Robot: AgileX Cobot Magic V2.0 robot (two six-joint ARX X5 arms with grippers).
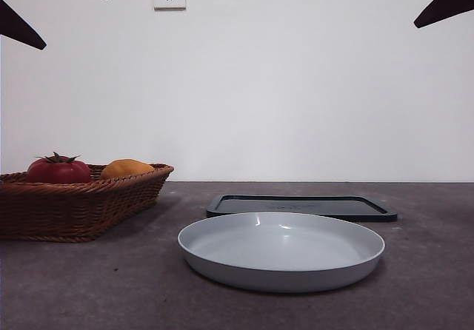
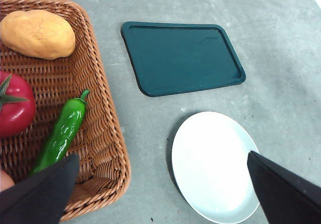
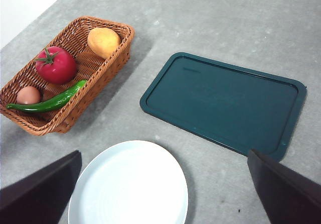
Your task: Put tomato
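Nearest, plate (image 1: 281, 250) sits bare, presumably as target. Both grippers, left (image 2: 160, 194) and right (image 3: 160, 194), are held released, high above table. Tomato (image 3: 55, 65) is seen far left in basket (image 3: 111, 63), ungrasped.

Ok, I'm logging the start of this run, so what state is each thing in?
tomato: in the wicker basket, ungrasped
orange-yellow fruit: in the basket
green pepper: lying in the basket
plate: on the table, empty
dark tray: flat, empty
left gripper: open, holding nothing
right gripper: open, holding nothing
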